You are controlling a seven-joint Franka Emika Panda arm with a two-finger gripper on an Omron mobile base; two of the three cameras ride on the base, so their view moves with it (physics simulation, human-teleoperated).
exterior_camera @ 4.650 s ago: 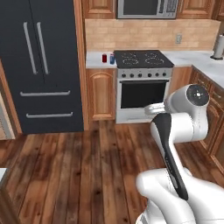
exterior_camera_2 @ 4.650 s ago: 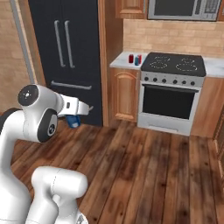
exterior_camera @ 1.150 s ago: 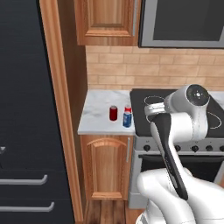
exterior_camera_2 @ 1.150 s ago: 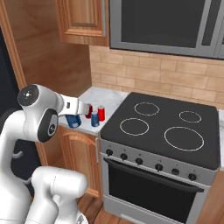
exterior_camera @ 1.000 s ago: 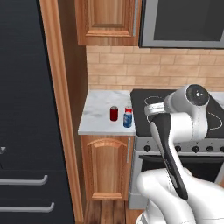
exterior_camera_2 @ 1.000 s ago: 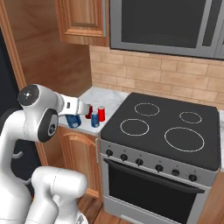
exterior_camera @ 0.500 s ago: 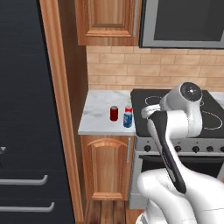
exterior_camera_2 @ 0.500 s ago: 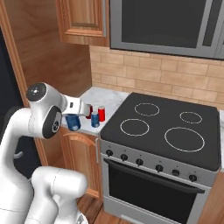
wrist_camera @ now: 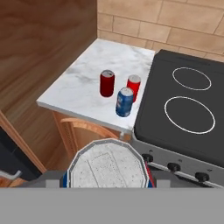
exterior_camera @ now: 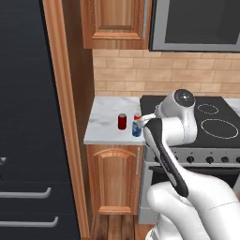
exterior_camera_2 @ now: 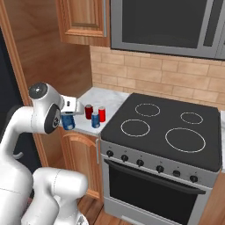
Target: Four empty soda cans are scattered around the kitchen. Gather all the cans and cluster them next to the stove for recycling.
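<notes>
Soda cans number four: three small upright cylinders with silver tops stand close together on the white marbled counter (wrist_camera: 83, 83), near its stove-side edge, and a fourth sits in the claw. Of the three on the counter, the dark red can (wrist_camera: 106, 83) stands toward the wooden side panel, the brighter red can (wrist_camera: 134, 87) just beside it next to the cooktop edge, and the blue can (wrist_camera: 124, 102) nearest the counter's front edge; whether any of them touch cannot be told. The held blue can (exterior_camera_2: 67, 121) shows in the right base view below the white wrist, off the counter's front corner, and in the hand view its silver top (wrist_camera: 107, 165) lies large at the bottom between the dark fingers. The claw (exterior_camera_2: 68, 119) is closed around this one can. One stove (exterior_camera_2: 167, 132), black glass cooktop with four white ring outlines over a stainless oven front with a row of dark knobs, adjoins the counter. One wooden cabinet door (exterior_camera: 115, 180) sits under the counter.
</notes>
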